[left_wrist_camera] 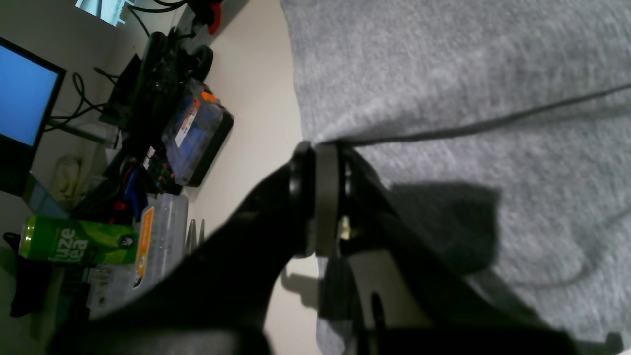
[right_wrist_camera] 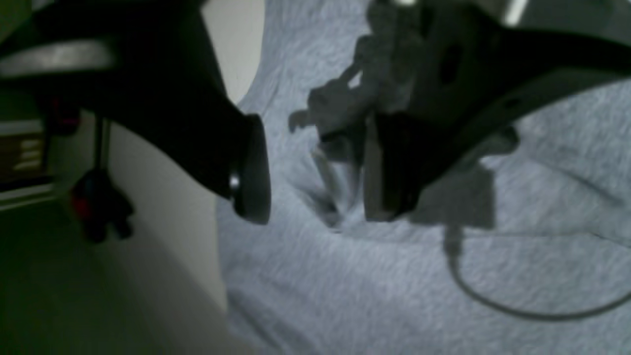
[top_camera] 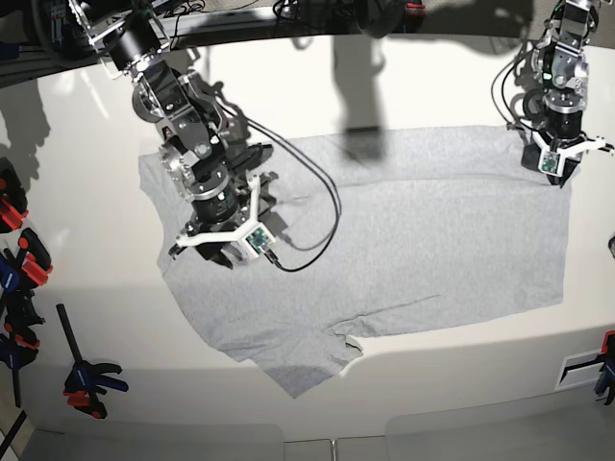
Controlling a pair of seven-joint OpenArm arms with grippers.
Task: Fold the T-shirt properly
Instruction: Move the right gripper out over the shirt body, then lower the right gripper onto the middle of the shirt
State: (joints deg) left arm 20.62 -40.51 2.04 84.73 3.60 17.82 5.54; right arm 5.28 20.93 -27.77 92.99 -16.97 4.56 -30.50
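T-shirt (top_camera: pixel 404 230) lies spread plain side up across the cream worktop (top_camera: pixel 432 86), one sleeve hanging toward 6 o'clock. Left pincer (left_wrist_camera: pixel 323 148) is clamped tight on the hem edge at 2 o'clock, likely to anchor that corner. Right pincer (right_wrist_camera: pixel 315 167) at 9 o'clock stands wide, gripping nothing, over rumpled cloth. Soft heathered knit, limp, creases easily.

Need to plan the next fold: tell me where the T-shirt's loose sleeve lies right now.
In the base view the T-shirt lies spread flat across the white table; its free sleeve points toward the table's near edge, left of centre, below the right gripper.
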